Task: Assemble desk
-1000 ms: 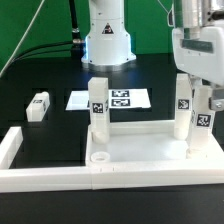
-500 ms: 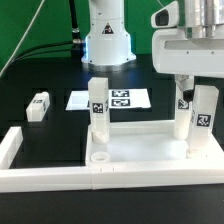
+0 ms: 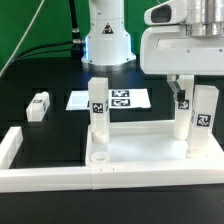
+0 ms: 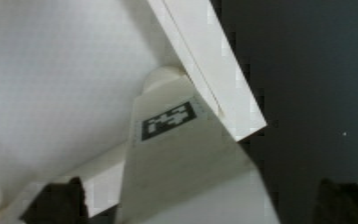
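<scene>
The white desk tabletop (image 3: 145, 152) lies at the front in the exterior view, with three white tagged legs standing in its corners: one at the left (image 3: 98, 105) and two at the right (image 3: 183, 112) (image 3: 204, 118). An open round corner socket (image 3: 99, 157) shows at the front left. A loose leg (image 3: 38, 105) lies on the black table at the left. My gripper (image 3: 184, 90) is around the right front leg. In the wrist view my gripper (image 4: 202, 205) is open, its dark fingertips (image 4: 60, 203) apart on both sides of a tagged leg (image 4: 179, 150), not touching it.
A long white border frame (image 3: 20, 150) runs along the front and left of the tabletop. The marker board (image 3: 118, 98) lies behind the left leg. The arm's white base (image 3: 107, 40) stands at the back, with a green wall behind it.
My hand has turned in place at the right front leg. The legs and tabletop have not moved.
</scene>
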